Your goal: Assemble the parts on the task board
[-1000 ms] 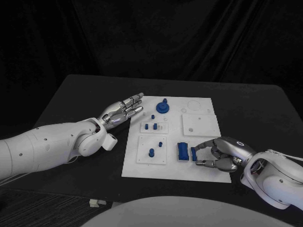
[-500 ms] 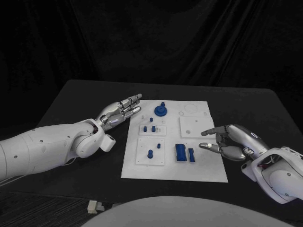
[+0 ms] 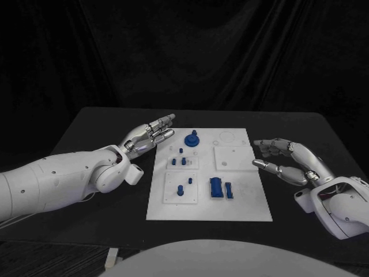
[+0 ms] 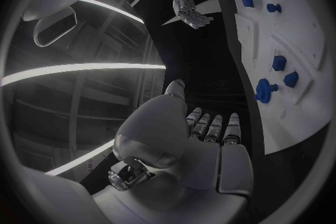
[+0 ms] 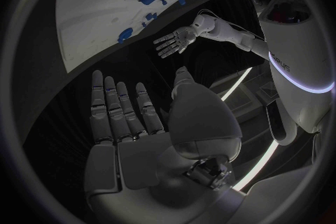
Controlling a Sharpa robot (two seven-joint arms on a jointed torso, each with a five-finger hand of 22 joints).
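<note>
Task board [image 3: 243,205] — the white plate — lies in the middle of the black table [image 3: 85,133], with the blue parts spread across its left and centre. At about 12 o'clock on the board stands a round blue part with a knob [image 3: 192,139]. Below it, toward the centre, small blue pegs [image 3: 181,161] stand in a raised white tile. At about 7 o'clock another tile carries a short blue peg piece [image 3: 180,188], and just to its right, near 6 o'clock, a larger blue block [image 3: 214,188] lies beside a slim blue bar [image 3: 229,188] (the two look close together, though whether they touch cannot be told). A plain raised white tile [image 3: 232,157] sits at roughly 2 o'clock.

Left hand [image 3: 150,135] hovers off the board's 10 o'clock edge, palm facing down and inward, fingers stretched out and apart, grasping nothing; the left wrist view shows its fingers [image 4: 213,127] straight, with the board curving past them.

Right hand [image 3: 286,159] is off the board's 3 o'clock edge, fingers spread and lightly bent — released, nothing in it. The right wrist view confirms the flat, spread fingers [image 5: 119,106], and also shows the left hand [image 5: 175,41] between them and the board [image 5: 91,17].
</note>
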